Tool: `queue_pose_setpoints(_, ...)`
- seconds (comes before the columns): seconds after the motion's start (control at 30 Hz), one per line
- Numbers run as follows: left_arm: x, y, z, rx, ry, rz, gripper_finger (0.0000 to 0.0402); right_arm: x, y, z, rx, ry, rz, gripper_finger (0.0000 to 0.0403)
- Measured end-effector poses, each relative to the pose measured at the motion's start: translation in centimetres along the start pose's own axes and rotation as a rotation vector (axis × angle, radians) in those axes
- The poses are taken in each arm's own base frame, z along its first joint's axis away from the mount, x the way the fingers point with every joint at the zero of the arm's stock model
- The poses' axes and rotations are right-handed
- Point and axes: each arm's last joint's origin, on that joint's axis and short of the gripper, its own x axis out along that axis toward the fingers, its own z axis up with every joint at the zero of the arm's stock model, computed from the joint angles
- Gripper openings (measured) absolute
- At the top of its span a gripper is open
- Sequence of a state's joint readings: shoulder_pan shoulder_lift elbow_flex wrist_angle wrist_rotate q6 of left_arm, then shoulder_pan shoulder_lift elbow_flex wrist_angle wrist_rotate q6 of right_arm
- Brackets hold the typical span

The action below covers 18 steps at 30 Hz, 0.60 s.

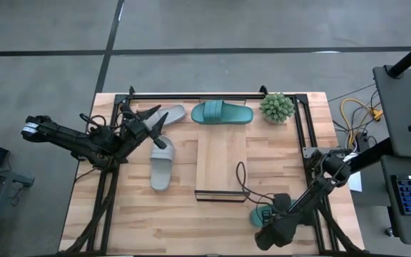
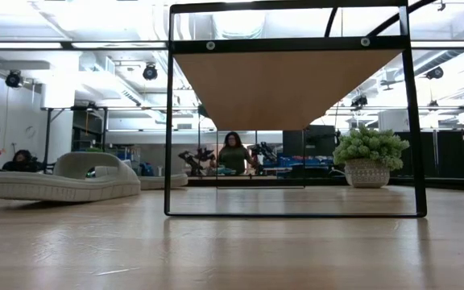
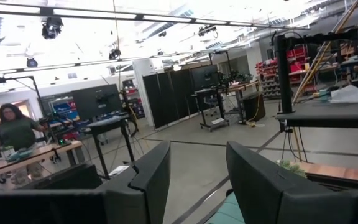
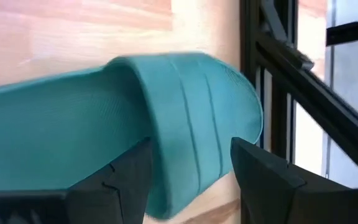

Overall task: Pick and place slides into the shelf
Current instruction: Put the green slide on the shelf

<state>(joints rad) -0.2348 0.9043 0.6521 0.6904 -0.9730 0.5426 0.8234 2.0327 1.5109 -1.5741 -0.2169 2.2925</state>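
A teal slide (image 4: pixel 104 118) lies near the table's front right corner (image 1: pixel 260 213). My right gripper (image 4: pixel 191 149) hangs open just over it, one finger on either side of its wide strap (image 4: pixel 185 112), pointing steeply down. A second teal slide (image 1: pixel 222 113) and a grey slide (image 1: pixel 175 113) lie along the far edge. Another grey slide (image 1: pixel 161 164) rests sole-down left of the shelf (image 1: pixel 220 160), a raised light-wood plank on a dark frame (image 2: pixel 292 121). My left gripper (image 1: pixel 157 120) is open, with nothing between its fingers (image 3: pixel 197 152), beside the far grey slide.
A potted plant (image 1: pixel 277 107) stands at the far right, beside the teal slide. A dark metal frame (image 1: pixel 307 143) runs along the table's edges, and a black cable (image 1: pixel 242 182) loops over the shelf's near right end. A person (image 2: pixel 234 153) stands in the room beyond.
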Motion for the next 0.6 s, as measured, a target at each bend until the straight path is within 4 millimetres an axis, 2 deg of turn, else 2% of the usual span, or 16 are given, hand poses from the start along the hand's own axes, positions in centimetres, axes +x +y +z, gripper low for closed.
queue_pose_setpoints(0.27,0.0,-0.1,0.0,0.001,0.001,-0.001,0.0141,1.4,-0.2,0.1,-0.009,-0.002,-0.064,0.0208)
queue_pose_setpoints(0.5,0.0,0.0,0.0,0.037,-0.001,0.0,0.0141,1.5,-0.2,0.1,-0.009,-0.001,-0.069,0.0206)
queue_pose_setpoints(0.6,0.0,0.0,0.0,0.07,-0.001,0.0,0.0141,1.5,-0.2,0.1,-0.009,0.0,-0.068,0.0193)
